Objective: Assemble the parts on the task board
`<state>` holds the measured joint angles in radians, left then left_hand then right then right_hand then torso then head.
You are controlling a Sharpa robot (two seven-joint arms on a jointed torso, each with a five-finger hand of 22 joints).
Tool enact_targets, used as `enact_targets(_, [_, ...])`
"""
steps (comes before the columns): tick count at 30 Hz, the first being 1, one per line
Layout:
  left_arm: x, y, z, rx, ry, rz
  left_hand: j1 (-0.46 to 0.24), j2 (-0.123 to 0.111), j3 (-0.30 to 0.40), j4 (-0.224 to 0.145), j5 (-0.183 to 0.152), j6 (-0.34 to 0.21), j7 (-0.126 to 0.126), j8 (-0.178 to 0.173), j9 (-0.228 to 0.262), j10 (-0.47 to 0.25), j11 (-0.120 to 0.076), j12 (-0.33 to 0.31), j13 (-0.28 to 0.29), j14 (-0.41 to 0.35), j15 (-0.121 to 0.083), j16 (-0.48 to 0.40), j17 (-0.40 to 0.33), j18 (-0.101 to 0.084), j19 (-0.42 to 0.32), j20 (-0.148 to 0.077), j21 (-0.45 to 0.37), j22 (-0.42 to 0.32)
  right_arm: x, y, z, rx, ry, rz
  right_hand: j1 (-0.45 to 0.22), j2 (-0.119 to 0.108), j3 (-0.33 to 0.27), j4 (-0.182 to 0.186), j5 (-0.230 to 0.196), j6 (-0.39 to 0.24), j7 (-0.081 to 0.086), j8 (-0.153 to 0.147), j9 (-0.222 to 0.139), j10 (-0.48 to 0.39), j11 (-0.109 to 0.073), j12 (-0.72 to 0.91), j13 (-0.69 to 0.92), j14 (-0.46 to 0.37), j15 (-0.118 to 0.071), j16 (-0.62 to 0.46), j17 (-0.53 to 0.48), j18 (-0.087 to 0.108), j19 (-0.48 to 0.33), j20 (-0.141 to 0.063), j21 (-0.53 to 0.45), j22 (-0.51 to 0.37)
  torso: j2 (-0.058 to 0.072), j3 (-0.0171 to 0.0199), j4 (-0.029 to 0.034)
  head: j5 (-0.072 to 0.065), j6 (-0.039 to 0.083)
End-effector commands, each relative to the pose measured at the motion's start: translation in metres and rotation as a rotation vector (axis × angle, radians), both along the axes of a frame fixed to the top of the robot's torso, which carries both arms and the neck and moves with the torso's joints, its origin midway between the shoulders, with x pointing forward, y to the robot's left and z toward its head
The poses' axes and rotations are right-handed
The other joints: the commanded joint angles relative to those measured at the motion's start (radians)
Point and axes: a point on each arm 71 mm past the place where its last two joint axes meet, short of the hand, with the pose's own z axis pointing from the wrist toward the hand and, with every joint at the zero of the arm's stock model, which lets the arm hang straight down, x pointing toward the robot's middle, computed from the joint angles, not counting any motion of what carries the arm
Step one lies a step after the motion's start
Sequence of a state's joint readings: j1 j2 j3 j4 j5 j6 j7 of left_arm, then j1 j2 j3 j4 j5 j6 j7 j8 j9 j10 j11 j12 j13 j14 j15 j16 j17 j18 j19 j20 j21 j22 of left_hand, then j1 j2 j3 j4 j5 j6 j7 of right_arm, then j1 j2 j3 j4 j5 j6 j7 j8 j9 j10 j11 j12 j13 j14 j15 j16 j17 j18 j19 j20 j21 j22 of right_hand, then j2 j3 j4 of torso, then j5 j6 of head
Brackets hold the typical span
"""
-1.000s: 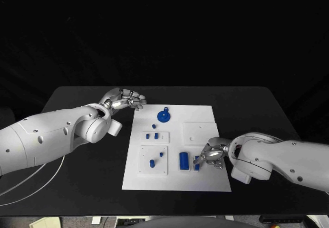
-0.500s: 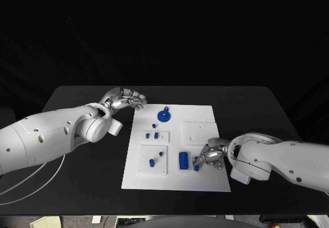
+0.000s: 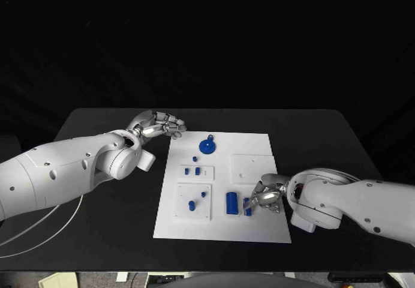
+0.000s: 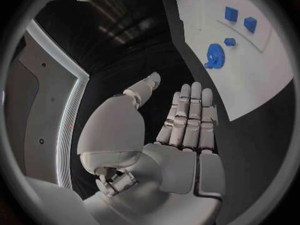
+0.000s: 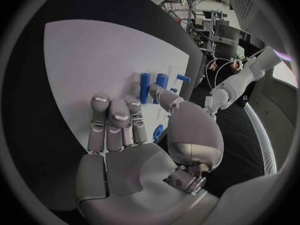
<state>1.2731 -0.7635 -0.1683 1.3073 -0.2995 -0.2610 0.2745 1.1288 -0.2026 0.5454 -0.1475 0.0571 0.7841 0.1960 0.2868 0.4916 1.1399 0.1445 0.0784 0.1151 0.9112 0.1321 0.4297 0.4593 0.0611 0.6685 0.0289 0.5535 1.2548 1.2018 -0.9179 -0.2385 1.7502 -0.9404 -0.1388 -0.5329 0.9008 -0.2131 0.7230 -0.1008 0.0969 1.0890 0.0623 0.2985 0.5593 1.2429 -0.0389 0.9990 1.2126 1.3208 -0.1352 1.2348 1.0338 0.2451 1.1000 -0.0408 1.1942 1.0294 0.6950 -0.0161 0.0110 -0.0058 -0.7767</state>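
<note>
Item: right robot hand (image 3: pixel 266 199) over a small blue part (image 3: pixel 247 206) on the task board (image 3: pixel 250 150); we advise lifting straight once it is gripped. Left robot hand (image 3: pixel 159 125) released, resting over the bench (image 3: pixel 104 126).

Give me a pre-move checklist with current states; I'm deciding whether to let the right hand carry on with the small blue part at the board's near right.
1. Right hand is over the small blue part: ok.
2. Fingers actually hold that part: cannot tell; the wrist view shows blue beside the thumb only.
3. Left hand is off the task board, over the black table: ok.
4. Left hand holds nothing, fingers straight: ok.
5. Blue gear lies at the far end, away from both hands: ok.
6. Long blue block lies beside the right hand, uncovered: ok.
</note>
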Motion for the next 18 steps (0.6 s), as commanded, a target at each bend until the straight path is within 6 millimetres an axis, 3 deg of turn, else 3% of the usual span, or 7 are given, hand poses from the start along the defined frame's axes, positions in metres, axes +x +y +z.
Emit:
enact_targets(1, [-0.0006, -0.0021, 0.0004, -0.004, 0.000, -0.016, 0.002, 0.003, -0.001, 0.003, -0.004, -0.006, -0.001, 0.006, -0.001, -0.001, 0.000, 0.001, 0.001, 0.003, 0.001, -0.005, 0.001, 0.010, 0.000, 0.004, -0.005, 0.001, 0.0005, 0.0029, 0.0019, -0.001, -0.044, 0.035, 0.000, -0.007, -0.003, -0.004, -0.003, -0.007, 0.008, -0.002, 0.001, 0.004, -0.002, 0.002, 0.000, -0.002, -0.008, 0.003, -0.002, 0.017, -0.001, -0.005, -0.006, 0.001, 0.000, -0.0001, -0.0001, 0.001, -0.001])
enact_targets(8, [-0.0006, -0.0019, 0.0003, -0.002, 0.001, -0.016, 0.001, 0.003, -0.001, 0.003, -0.004, -0.006, -0.001, 0.007, -0.001, -0.001, 0.000, 0.001, 0.001, 0.003, 0.001, -0.005, 0.001, 0.010, 0.001, 0.004, -0.005, 0.002, 0.0003, 0.0032, 0.0021, 0.003, -0.045, 0.041, -0.022, -0.038, -0.022, 0.013, -0.037, -0.010, 0.009, -0.004, 0.000, 0.002, -0.001, 0.001, -0.001, -0.003, -0.007, 0.002, -0.003, 0.017, 0.001, -0.004, -0.008, 0.001, 0.000, 0.0003, -0.0001, 0.002, 0.000])
enact_targets(18, [-0.0005, -0.0023, 0.0002, -0.002, 0.002, -0.017, 0.001, 0.003, -0.002, 0.004, -0.004, -0.006, -0.001, 0.007, -0.001, -0.001, 0.000, 0.001, 0.001, 0.003, 0.001, -0.005, 0.002, 0.010, 0.001, 0.004, -0.006, 0.002, -0.0003, 0.0024, 0.0018, 0.002, -0.038, 0.047, -0.048, -0.043, -0.071, 0.026, -0.042, -0.012, 0.009, -0.004, 0.002, 0.000, -0.001, 0.001, -0.001, -0.004, -0.009, 0.002, -0.003, 0.017, -0.001, -0.007, -0.012, 0.002, 0.000, 0.0002, -0.0002, -0.001, -0.001])
